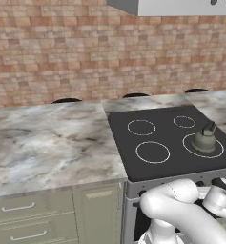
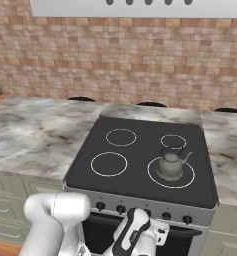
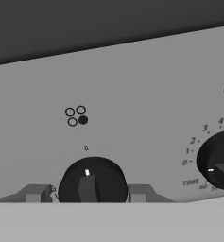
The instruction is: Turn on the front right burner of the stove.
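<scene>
**Operator:** Where are you?

**Arm:** I am low in front of the stove [image 2: 140, 165], my hand against its silver front panel [image 3: 132, 94]. From the right base camera my wrist hides the middle of the row of small black knobs [image 2: 166, 216].

**Operator:** What sits in front of your fingers?

**Arm:** A round black knob [image 3: 92, 180], close up in the hand camera. Its white mark points up toward a small "0" printed above it. Higher on the panel is a cluster of four tiny circles [image 3: 76, 116], one filled black at the lower right of the cluster. My gripper [image 3: 87, 193] straddles this knob, one fingertip just left of it and one just right.

**Operator:** Clamped on it?

**Arm:** I cannot tell. The fingertips [image 3: 37, 193] sit beside the knob, but whether they press on it is unclear.

**Operator:** Anything else on the panel?

**Arm:** A second dial [image 3: 219, 160] to the right, ringed by numbers and the word "TIME".

**Operator:** And the front right burner?

**Arm:** The front right burner [image 2: 153, 176] is the widest white ring on the black glass. A grey kettle [image 2: 171, 165] stands inside it. Marble counter [image 1: 47, 138] flanks the stove, brick wall [image 1: 62, 52] behind.
</scene>
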